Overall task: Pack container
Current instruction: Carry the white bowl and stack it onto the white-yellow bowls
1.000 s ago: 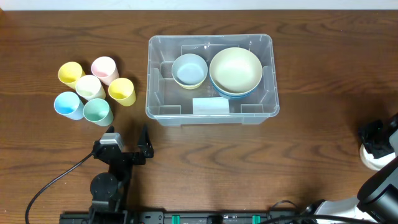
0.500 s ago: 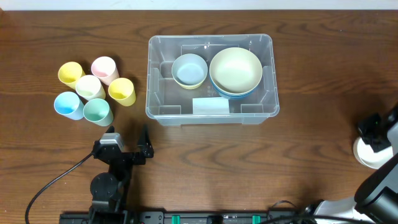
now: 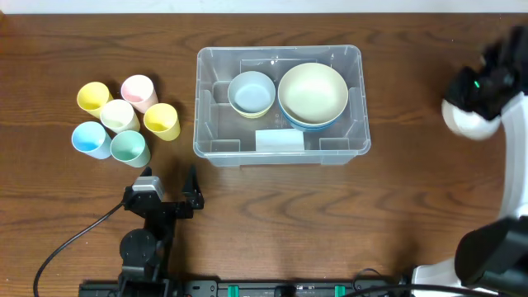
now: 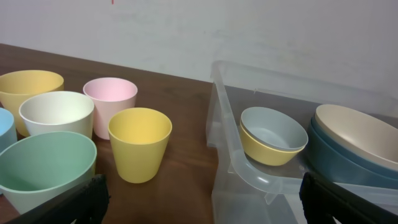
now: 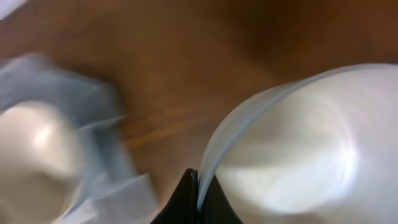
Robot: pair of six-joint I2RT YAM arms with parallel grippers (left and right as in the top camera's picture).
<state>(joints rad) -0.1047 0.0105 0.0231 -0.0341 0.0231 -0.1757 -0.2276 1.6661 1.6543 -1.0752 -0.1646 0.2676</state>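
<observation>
Pinching white bowl [image 5: 292, 155] rim: right tool [image 5: 198, 186] clamped; left tool [image 3: 171, 175] spread wide, empty.

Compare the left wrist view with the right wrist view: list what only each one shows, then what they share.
Only the left wrist view: the pastel cups beside the container, and a small bowl inside it. Only the right wrist view: a white bowl, its rim pinched between the right fingers. Both: the container, the cream bowl in it, blurred in the right wrist view, and the wooden table.
</observation>
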